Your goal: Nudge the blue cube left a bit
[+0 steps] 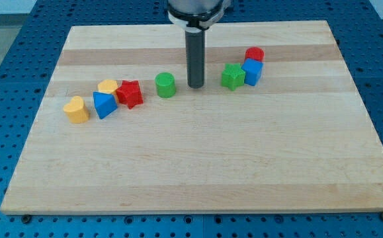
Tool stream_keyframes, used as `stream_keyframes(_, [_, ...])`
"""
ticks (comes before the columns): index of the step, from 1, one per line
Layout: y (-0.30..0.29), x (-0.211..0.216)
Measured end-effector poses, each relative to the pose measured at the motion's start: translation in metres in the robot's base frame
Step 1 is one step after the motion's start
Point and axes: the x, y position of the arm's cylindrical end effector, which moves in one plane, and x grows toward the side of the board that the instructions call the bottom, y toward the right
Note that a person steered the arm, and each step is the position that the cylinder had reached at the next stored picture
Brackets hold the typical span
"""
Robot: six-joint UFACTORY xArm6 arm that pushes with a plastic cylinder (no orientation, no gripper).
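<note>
Wooden board (198,165), blue cube (252,71) right of my bare, empty-handed tip (195,86).

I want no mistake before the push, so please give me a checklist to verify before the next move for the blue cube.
1. My tip is visible, on the board: ok.
2. Blue cube is located, at the view's right: ok.
3. My tip is on the cube's right side for a leftward push: not ok; it is left of it.
4. Path left of the cube is free: not ok; the green star block touches it there.
5. Red cylinder is apart from the cube: cannot tell; it sits right behind.
</note>
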Motion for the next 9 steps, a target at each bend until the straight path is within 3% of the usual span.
stream_keyframes(1, [0.0, 0.029])
stream_keyframes(2, [0.039, 0.036])
stream_keyframes(4, [0.13, 0.019])
stream_keyframes(6, [0.141, -0.013])
stream_keyframes(9, [0.139, -0.021])
